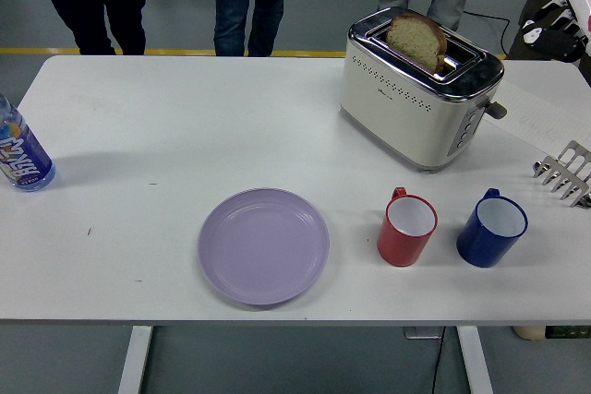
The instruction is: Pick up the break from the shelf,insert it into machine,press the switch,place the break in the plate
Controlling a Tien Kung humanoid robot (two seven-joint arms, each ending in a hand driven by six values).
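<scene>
Two mugs (407, 228) stand to the right of the plate (263, 245).

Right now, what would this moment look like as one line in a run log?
bread: standing in toaster slot | plate: bare | right hand: top right, off toaster, holding nothing | left hand: out of view

Single high head view, facing forward and down.
The whole tabletop (185, 117) fills the frame, near edge at bottom, floor beyond.
</scene>
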